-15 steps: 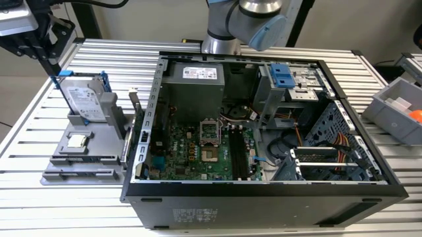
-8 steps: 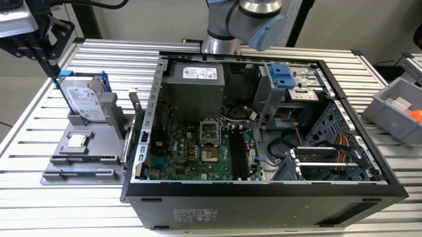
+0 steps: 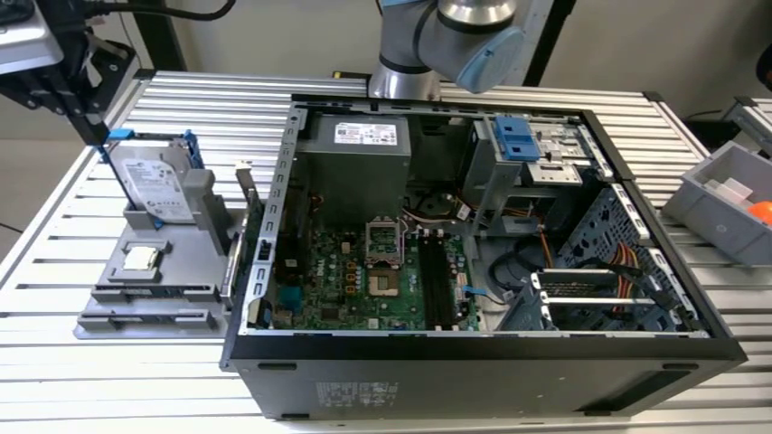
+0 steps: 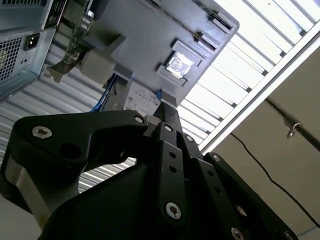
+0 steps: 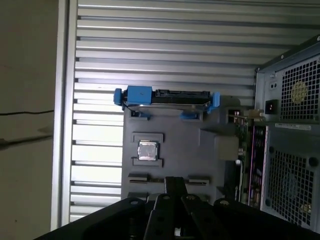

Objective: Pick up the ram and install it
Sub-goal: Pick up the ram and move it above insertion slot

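Observation:
The ram is a thin dark stick lying in a long narrow holder at the grey fixture's front. In the first wrist view the ram shows below the processor. My gripper hangs at the exterior view's far left, above the blue-framed hard drive and well away from the ram. Its fingers are pressed together in both wrist views, gripper and gripper, with nothing held. Long black memory slots lie on the motherboard.
The fixture also carries a square silver processor, seen again as processor. A grey bin with an orange item sits at the exterior view's right. The slatted metal table extends around the case.

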### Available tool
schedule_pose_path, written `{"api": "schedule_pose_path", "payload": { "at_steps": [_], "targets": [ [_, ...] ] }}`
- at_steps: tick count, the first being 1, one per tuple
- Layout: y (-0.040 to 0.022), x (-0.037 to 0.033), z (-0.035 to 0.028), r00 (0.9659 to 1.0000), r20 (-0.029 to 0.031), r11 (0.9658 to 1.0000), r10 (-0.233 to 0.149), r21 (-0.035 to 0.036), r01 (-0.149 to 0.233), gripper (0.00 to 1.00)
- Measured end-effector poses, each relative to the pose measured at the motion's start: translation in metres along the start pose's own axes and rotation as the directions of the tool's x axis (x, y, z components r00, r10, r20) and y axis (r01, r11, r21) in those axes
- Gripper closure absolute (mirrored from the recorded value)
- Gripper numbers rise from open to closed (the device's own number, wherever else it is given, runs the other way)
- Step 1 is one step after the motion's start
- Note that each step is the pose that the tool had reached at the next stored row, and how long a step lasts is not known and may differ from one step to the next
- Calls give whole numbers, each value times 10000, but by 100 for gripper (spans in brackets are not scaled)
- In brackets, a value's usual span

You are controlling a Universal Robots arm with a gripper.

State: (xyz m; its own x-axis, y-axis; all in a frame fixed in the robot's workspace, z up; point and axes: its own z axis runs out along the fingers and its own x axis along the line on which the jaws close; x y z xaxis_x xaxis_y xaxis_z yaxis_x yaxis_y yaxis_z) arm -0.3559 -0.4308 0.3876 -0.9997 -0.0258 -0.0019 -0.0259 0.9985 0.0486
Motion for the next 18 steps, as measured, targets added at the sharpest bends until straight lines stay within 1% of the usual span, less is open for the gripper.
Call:
{"api": "schedule_pose_path", "payload": {
  "at_steps": [7,14,16,18],
  "targets": [
    [-25,-8,4,10000,-1,10000,9,1,-9,100],
    [-74,-27,4,10000,3,10000,9,2,-9,100],
    [-85,-29,4,10000,15,10000,8,2,-8,100],
    [-92,-28,6,10000,51,10000,8,2,-8,100]
  ]
}}
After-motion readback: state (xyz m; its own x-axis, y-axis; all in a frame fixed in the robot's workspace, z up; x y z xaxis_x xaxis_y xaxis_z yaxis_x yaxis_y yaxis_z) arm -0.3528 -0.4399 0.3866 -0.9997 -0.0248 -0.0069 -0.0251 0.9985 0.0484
